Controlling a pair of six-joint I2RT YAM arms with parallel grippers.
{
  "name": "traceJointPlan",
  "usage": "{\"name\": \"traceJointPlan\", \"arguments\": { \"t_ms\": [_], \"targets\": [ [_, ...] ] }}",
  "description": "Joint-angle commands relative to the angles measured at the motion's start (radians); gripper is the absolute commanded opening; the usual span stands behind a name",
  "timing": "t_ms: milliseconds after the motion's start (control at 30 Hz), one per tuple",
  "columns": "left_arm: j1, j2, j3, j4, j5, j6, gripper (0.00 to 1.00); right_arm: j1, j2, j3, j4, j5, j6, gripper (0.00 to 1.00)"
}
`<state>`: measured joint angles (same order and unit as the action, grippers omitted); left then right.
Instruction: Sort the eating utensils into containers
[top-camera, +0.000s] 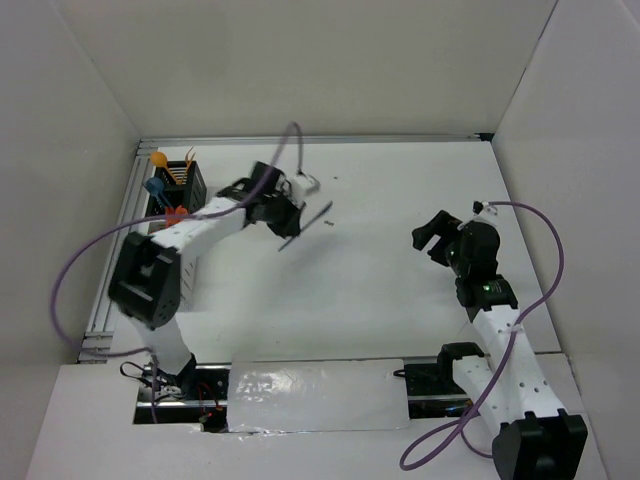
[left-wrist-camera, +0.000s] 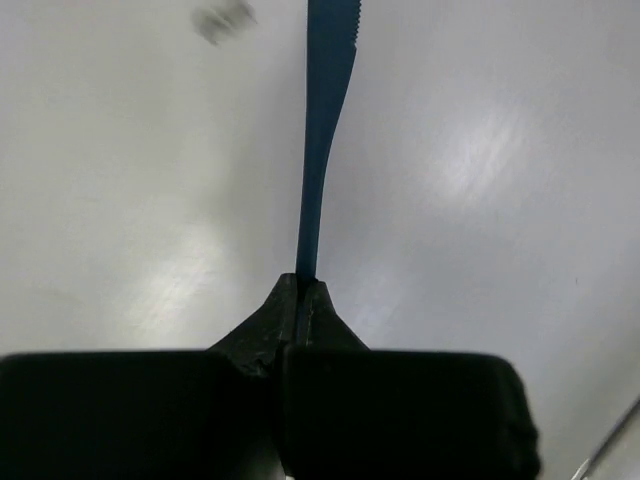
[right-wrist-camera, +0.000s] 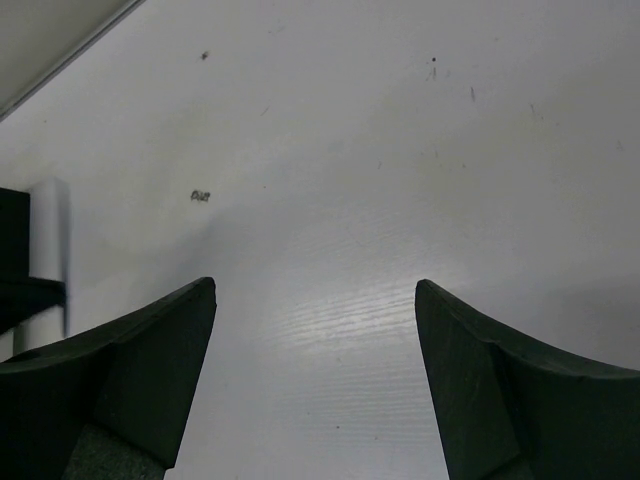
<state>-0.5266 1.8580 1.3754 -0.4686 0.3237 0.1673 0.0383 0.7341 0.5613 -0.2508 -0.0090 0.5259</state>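
While left end effector (left-wrist-camera: 300, 285) sits clamped fully closed on handle of thin dark blue plastic knife (left-wrist-camera: 322, 130), serrated blade projecting forward over white surface (top-camera: 380, 290): step in hand judged grasp-and-carry. Next move calls for travel left to black slatted upright container (top-camera: 190, 185) nearby, then release inside. Right end effector (right-wrist-camera: 315, 300) wide open, empty, well apart.

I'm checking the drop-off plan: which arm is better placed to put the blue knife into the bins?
Left. The left gripper is shut on the blue knife, and the bins stand at its side of the table. The right gripper is open, empty and across the table.
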Motion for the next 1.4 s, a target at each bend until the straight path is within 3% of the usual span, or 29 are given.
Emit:
{"name": "traceJointPlan", "arguments": {
  "t_ms": [0, 33, 133, 333, 400, 433, 700, 1200, 1367],
  "targets": [
    [0.125, -0.312, -0.086, 0.344, 0.194, -0.046, 0.0, -0.006, 0.016, 0.092, 0.019, -0.066, -0.006, 0.87],
    [0.239, -0.35, -0.111, 0.401, 0.23, -0.064, 0.0, -0.005, 0.017, 0.104, 0.019, -0.104, -0.004, 0.87],
    [0.408, -0.453, -0.16, 0.588, 0.308, -0.116, 0.0, -0.006, 0.007, 0.114, 0.062, -0.149, 0.002, 0.87],
    [0.805, -0.485, -0.196, 0.803, 0.475, -0.303, 0.0, -0.005, 0.042, 0.114, 0.189, -0.171, 0.009, 0.86],
    [0.84, -0.468, -0.208, 0.892, 0.54, -0.328, 0.0, -0.005, 0.07, 0.114, 0.226, -0.184, 0.005, 0.87],
    [0.908, -0.459, -0.228, 0.916, 0.554, -0.334, 0.0, -0.006, 0.097, 0.123, 0.226, -0.196, 0.006, 0.87],
    [1.067, -0.396, -0.357, 1.147, 0.632, -0.413, 0.0, -0.002, 0.18, 0.132, 0.32, -0.255, 0.011, 0.86],
    [1.086, -0.281, -0.493, 1.321, 0.715, -0.335, 0.0, 0.002, 0.226, 0.121, 0.383, -0.243, 0.023, 0.85],
    [1.085, -0.232, -0.474, 1.277, 0.721, -0.324, 0.0, 0.006, 0.217, 0.112, 0.383, -0.233, 0.016, 0.86]
  ]
}}
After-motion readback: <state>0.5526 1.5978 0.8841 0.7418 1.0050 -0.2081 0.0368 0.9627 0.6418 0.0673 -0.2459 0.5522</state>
